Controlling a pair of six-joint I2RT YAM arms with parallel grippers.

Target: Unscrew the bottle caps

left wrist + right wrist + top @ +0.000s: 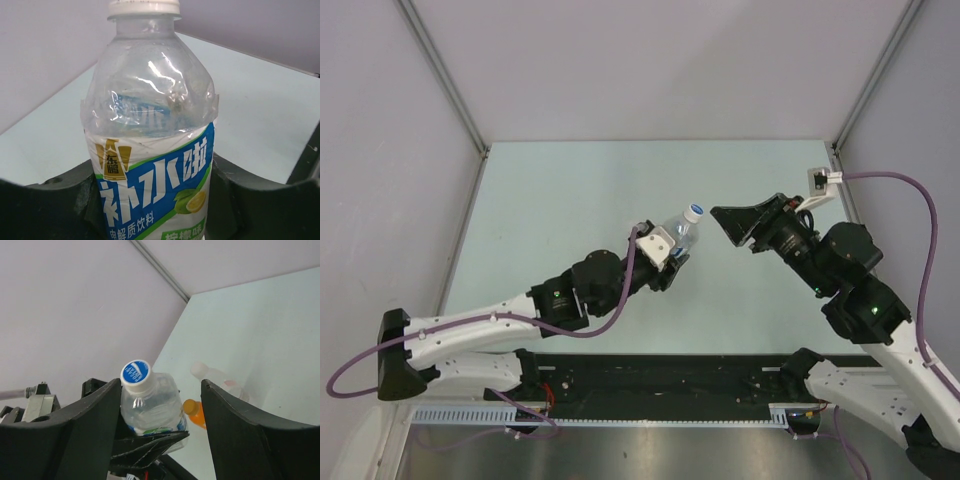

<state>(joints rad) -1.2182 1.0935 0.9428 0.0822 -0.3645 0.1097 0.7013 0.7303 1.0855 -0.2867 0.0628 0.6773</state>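
Observation:
My left gripper (670,256) is shut on the clear bottle with the blue-white label (682,237) and holds it above the table, tilted toward the right arm. In the left wrist view the bottle (150,150) sits between both fingers (50,205), with its cap (145,7) at the top edge. The cap (693,211) has a blue top and is on the bottle. My right gripper (730,224) is open, just right of the cap and apart from it. In the right wrist view the cap (135,373) lies by the left finger (80,430), jaws wide.
In the right wrist view, the orange bottle with its orange cap (192,411) and a clear bottle with a white cap (215,378) lie on the pale green table (270,340) beyond the held bottle. Grey walls close in the table on three sides.

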